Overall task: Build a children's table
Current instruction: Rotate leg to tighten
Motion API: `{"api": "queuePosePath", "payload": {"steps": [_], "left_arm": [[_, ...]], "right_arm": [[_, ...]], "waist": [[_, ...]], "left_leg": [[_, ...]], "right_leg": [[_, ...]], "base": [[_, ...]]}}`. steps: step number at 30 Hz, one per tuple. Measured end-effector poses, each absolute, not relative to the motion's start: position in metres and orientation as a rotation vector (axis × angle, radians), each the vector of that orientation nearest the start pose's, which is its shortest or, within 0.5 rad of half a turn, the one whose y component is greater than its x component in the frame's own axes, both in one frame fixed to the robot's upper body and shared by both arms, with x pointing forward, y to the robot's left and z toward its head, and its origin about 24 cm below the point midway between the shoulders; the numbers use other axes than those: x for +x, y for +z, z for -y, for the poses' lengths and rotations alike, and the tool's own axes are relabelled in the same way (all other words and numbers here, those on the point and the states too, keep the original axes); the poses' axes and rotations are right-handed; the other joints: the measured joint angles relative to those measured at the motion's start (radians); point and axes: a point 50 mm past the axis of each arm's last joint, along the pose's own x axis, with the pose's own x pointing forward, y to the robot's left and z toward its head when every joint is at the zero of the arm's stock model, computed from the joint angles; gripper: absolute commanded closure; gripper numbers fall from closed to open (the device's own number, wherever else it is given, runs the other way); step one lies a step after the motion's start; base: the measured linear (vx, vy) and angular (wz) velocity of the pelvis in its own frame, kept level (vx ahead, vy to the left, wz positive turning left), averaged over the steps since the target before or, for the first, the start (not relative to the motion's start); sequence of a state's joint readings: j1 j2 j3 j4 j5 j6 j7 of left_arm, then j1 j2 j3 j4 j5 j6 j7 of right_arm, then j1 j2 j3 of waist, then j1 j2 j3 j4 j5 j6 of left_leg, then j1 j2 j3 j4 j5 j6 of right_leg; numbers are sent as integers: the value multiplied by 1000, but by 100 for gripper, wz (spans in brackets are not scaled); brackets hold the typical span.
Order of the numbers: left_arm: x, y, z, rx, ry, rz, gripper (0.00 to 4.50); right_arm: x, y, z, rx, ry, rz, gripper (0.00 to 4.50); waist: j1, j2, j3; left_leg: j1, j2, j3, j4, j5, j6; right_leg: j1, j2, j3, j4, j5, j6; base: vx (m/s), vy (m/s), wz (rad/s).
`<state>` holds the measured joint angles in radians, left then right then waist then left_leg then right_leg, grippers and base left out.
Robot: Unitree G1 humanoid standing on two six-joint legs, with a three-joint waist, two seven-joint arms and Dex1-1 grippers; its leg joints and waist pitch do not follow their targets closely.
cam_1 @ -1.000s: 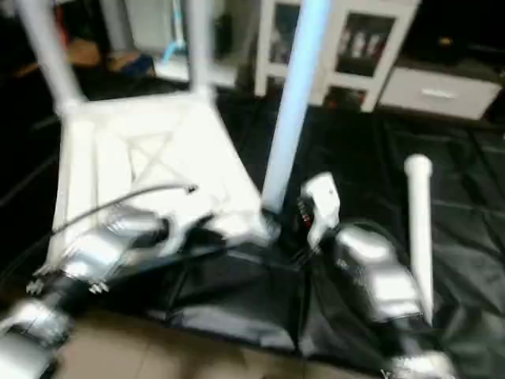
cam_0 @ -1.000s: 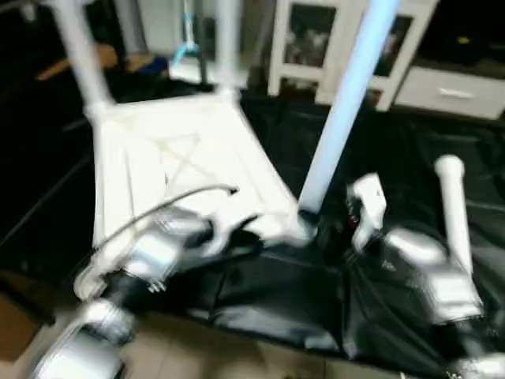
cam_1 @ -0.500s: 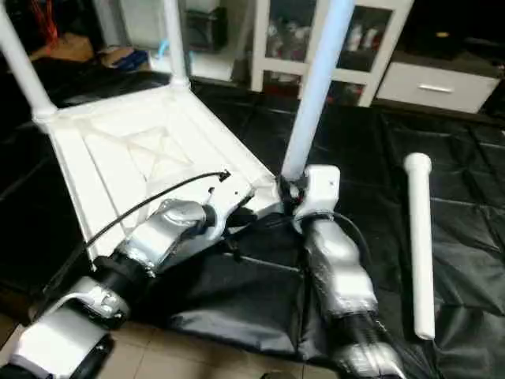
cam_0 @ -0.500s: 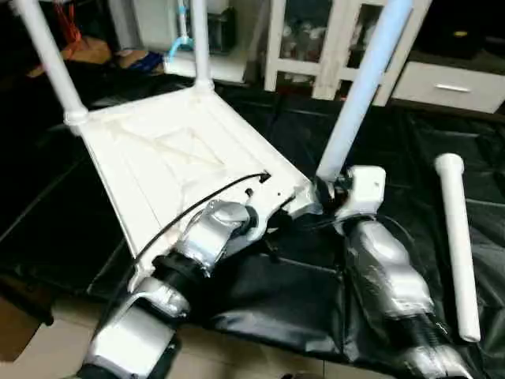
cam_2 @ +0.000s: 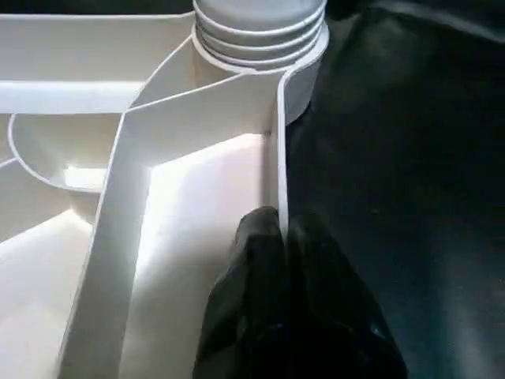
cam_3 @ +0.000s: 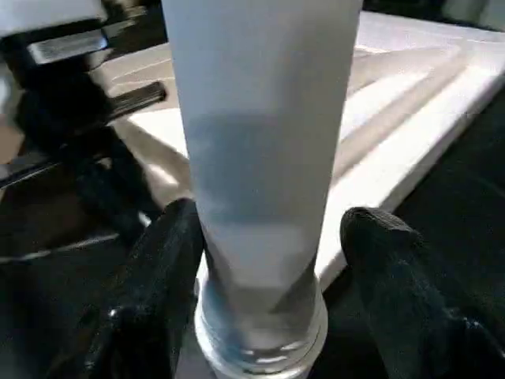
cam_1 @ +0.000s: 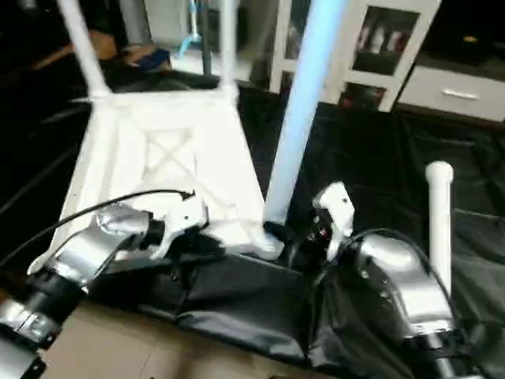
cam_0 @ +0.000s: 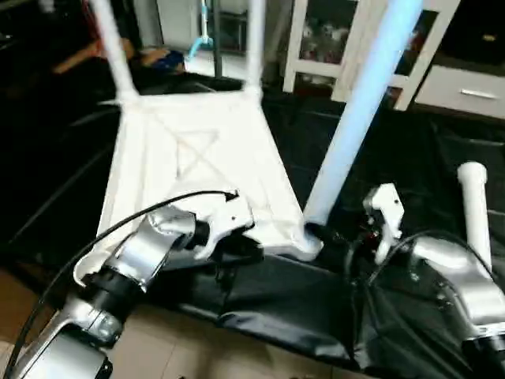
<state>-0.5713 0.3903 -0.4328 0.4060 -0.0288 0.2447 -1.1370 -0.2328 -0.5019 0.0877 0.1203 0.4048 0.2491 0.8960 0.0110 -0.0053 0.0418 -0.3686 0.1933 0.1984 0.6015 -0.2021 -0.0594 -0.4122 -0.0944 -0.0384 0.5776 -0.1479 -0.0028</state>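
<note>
Three legs upright: tabletop point(cam_0: 197, 170) lies underside up on black sheet point(cam_0: 410, 166); fourth leg point(cam_0: 476, 205) lies loose at 3 o'clock.
Left wrist view: left gripper point(cam_2: 282, 237) pinched together on tabletop's rim; hold it firm.
Right wrist view: right gripper point(cam_3: 268, 229) fingers apart around near leg point(cam_3: 260, 150); close on it again and keep turning it in.

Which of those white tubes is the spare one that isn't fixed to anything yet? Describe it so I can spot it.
Start from the upside-down white tabletop on the black sheet. Three legs stand up from its corners. To its right, past the nearest upright leg, the loose leg lies flat on the sheet, the only one lying down.
</note>
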Motion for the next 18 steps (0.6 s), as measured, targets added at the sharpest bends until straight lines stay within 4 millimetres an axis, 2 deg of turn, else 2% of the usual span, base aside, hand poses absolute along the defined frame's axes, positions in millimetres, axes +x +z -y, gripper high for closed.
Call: {"api": "queuePosePath", "payload": {"steps": [6, 8, 11, 18], "left_arm": [[300, 56, -109, 440, -1416, -491, 450], [299, 56, -109, 441, -1419, -493, 450], [298, 56, -109, 441, -1433, -497, 450], [296, 57, -109, 438, -1448, -505, 450]], "right_arm": [[269, 69, 187, -42, 1058, -268, 154], [268, 68, 186, -41, 1077, -273, 180], [267, 67, 184, -40, 1093, -280, 190], [266, 66, 185, -33, 1122, -287, 252]], "waist": [[4, 0, 0], [6, 0, 0], [9, 0, 0], [19, 0, 0]], "left_leg": [[0, 1, -1, 0, 0, 0], [0, 1, -1, 0, 0, 0], [0, 1, -1, 0, 0, 0], [0, 1, 0, 0, 0, 0]], "right_leg": [[1, 1, -1, 1, 0, 0], [0, 1, -1, 1, 0, 1], [0, 1, -1, 0, 0, 1], [0, 1, -1, 0, -1, 1]], "base": [[0, 0, 0], [0, 0, 0], [0, 0, 0], [0, 0, 0]]}}
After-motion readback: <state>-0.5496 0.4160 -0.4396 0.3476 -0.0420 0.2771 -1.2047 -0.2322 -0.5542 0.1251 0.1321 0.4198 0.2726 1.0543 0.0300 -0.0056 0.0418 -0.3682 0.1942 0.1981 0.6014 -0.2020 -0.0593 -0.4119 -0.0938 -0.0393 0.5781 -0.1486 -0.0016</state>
